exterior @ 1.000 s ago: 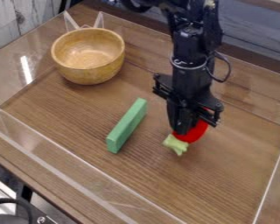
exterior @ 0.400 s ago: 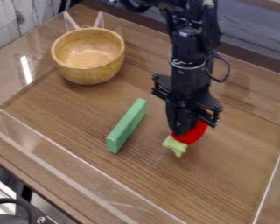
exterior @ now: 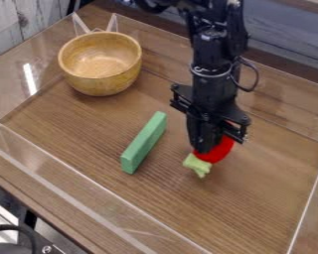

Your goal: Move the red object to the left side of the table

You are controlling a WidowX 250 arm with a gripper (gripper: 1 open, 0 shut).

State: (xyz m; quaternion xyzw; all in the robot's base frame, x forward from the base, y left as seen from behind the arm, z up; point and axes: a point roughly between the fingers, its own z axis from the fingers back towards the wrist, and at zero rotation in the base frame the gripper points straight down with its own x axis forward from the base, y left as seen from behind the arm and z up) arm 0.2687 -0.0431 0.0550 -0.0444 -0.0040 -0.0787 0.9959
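Camera view, looking down at an angle: the brown wood-grain surface [exterior: 82,184], edged by low clear acrylic walls, is filling most of the frame, and the task's destination, its left side, is lying toward the left and lower left of the picture.

The black robot arm is reaching down from the top centre, and its black end effector [exterior: 215,142] is pointing straight down, right of centre. Its fingers are sitting closed around the small rounded red toy fruit with a pale green leafy stem [exterior: 217,151], which is resting low, at or just above the wood, with the leafy end sticking out below toward the lower left.

The round light wooden bowl [exterior: 100,63] is sitting in the upper left, well apart from the arm. The long green rectangular block [exterior: 144,141] is lying diagonally at centre, between the fruit and the left side.

Judging from this, the main risk is in the carry leftward. If the end effector is travelling low, the fruit or the fingers are likely to strike the green block and shove it, or knock the fruit out of the pinch. The fruit is rounded and smooth, so a grip near its top may be letting it slip or rotate once lifted. A path bending toward the upper left could also clip the bowl's rim.
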